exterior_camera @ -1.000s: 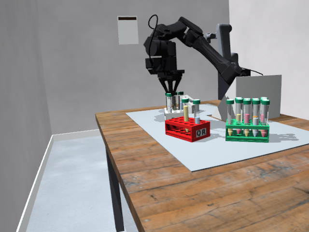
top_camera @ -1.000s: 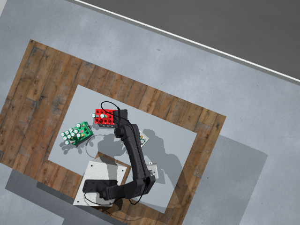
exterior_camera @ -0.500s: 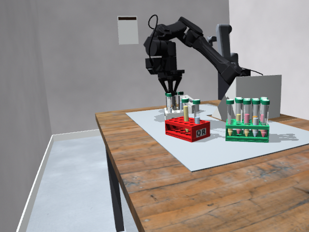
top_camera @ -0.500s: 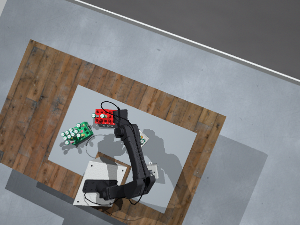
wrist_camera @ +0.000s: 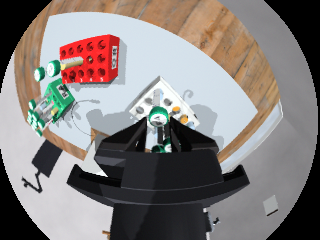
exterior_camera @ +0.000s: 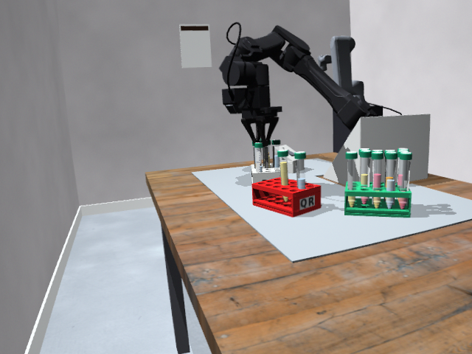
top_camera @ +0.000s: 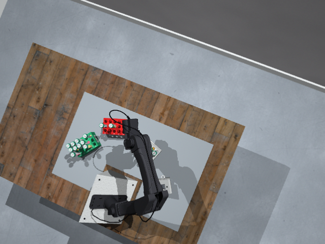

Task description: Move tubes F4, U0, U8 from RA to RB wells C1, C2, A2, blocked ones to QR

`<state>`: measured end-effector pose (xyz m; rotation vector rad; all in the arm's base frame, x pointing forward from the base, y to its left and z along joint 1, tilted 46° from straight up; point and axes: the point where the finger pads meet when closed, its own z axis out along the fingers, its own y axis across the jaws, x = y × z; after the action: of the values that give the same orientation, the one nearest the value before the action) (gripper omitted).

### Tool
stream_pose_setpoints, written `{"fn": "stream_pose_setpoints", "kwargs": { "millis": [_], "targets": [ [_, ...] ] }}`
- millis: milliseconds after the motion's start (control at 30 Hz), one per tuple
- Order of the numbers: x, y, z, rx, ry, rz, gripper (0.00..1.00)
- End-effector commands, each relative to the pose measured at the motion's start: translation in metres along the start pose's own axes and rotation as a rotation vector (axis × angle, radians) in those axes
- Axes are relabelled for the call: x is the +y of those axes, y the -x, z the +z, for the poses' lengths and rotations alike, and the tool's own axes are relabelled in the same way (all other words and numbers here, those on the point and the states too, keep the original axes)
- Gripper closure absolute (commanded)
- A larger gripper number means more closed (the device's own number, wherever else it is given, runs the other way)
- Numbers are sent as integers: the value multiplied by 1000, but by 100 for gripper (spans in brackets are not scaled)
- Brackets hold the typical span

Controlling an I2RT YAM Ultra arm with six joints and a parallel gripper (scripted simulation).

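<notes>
My gripper is slightly open, low over the white rack RB. A green-capped tube stands in RB, its cap by the fingertips. Two more caps show lower down behind the fingers; the fingers hide part of these tubes. The green rack RA stands at the left with several capped tubes. The red rack QR holds a yellow-filled tube and a blue-filled tube. Most cap labels are too small to read.
A pale box, partly behind the arm, lies right of the base plate. A small lamp sits at its edge. The arm crosses above RB in the top view. QR stands between RA and RB on the grey mat.
</notes>
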<state>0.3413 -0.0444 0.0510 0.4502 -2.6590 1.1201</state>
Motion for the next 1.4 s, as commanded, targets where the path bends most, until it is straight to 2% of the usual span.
{"fn": "stream_pose_setpoints", "kwargs": {
  "millis": [0, 167, 200, 333, 433, 600, 1100, 1367],
  "targets": [
    [0, 3, -6, -24, 2, 3, 70],
    [0, 3, -6, -24, 2, 3, 70],
    [-4, 6, -19, -54, 8, 15, 70],
    [-4, 5, -30, -50, 9, 21, 70],
    [4, 7, -30, -24, 7, -3, 70],
    [8, 4, -43, -23, 7, -4, 70],
    [7, 0, -77, -22, 6, -4, 70],
    [-1, -3, -91, -59, 15, 28, 70]
  ]
}}
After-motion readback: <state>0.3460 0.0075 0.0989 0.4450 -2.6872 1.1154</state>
